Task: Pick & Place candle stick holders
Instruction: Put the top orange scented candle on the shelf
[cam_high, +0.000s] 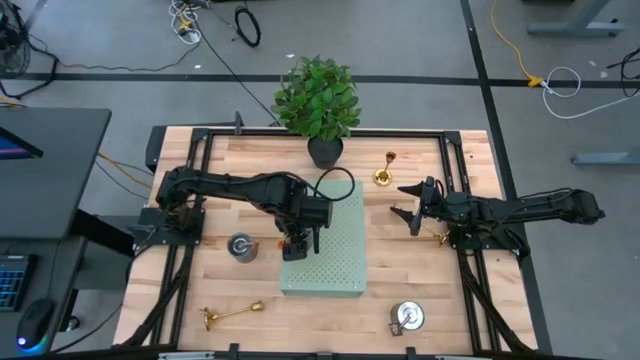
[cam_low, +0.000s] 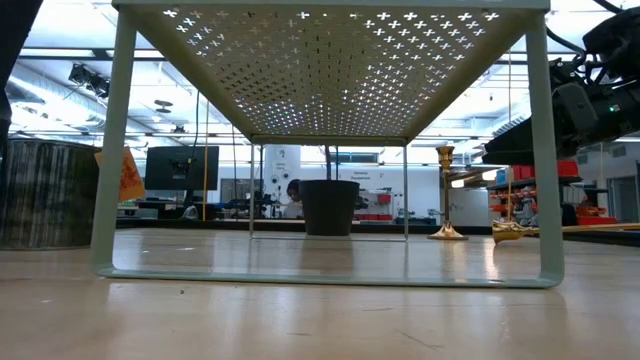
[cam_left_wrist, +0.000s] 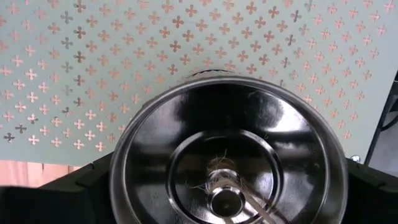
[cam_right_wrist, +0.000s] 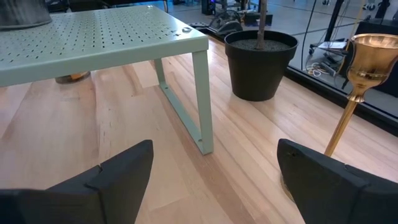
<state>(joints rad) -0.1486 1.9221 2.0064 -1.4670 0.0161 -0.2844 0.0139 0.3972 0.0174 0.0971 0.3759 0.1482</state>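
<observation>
My left gripper (cam_high: 297, 243) is shut on a squat silver candle stick holder (cam_left_wrist: 227, 155) over the near left part of the pale green perforated board (cam_high: 325, 240). The holder's open cup faces the wrist camera. My right gripper (cam_high: 410, 202) is open and empty, low over the table to the right of the board, and it faces an upright gold holder (cam_right_wrist: 360, 62), also in the high view (cam_high: 383, 172). A second gold holder (cam_high: 435, 236) lies under the right arm. A third (cam_high: 232, 313) lies at the near left. Two more silver holders (cam_high: 241, 246) (cam_high: 407, 317) stand on the table. My left gripper pinches the silver holder's round outer wall (cam_left_wrist: 124, 168) between its two fingers (cam_left_wrist: 93, 183), one on each side. The fingers come from above, pointing down. The holder sits upright, cup up. Whether its base touches the board or hangs just above it, I cannot tell.
A plant in a black pot (cam_high: 322, 105) stands at the far edge behind the board. The board stands on slim legs (cam_low: 110, 150) with open room beneath. Black frame rails (cam_high: 470, 260) run along the table's sides. There is bare wood at the near middle.
</observation>
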